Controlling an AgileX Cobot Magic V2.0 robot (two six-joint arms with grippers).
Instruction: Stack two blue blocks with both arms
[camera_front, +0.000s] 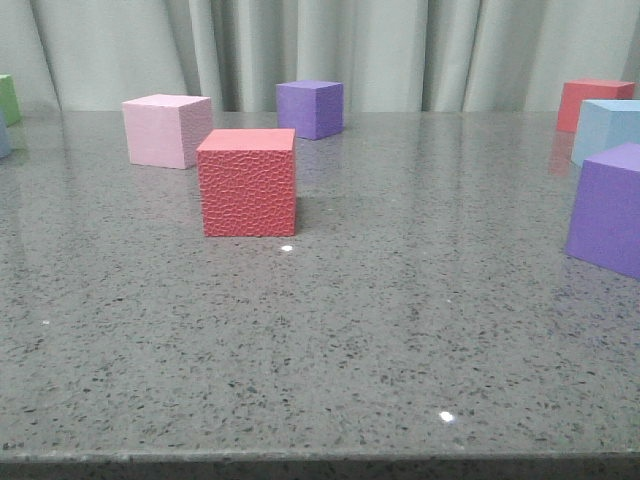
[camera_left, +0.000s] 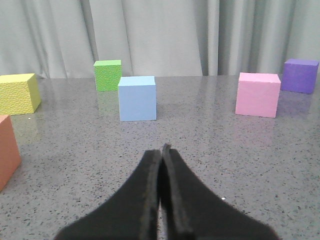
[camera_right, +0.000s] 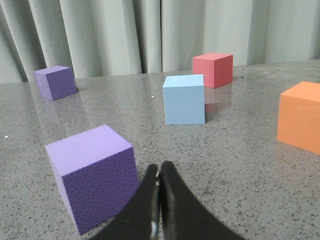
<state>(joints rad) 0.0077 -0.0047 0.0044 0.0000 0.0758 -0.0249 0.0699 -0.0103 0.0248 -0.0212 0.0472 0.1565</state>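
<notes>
Speckled grey tabletop (camera_front: 400, 330); pale grey curtain (camera_front: 400, 50); pebbled red cube (camera_front: 247, 182); pale pink cube (camera_front: 166, 130); purple cube (camera_front: 310, 108); sky-blue blocks (camera_left: 137, 98) (camera_right: 184, 99), smooth-faced; green cube (camera_left: 107, 75); yellow cube (camera_left: 18, 93); orange cube (camera_right: 300, 122); black left claw (camera_left: 162, 150); black right claw (camera_right: 159, 172).

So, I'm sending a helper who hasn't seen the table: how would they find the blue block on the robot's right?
On the grey table, go to the far right edge. The blue block sits between a red cube behind and a purple cube in front; it is pale sky-blue.
</notes>
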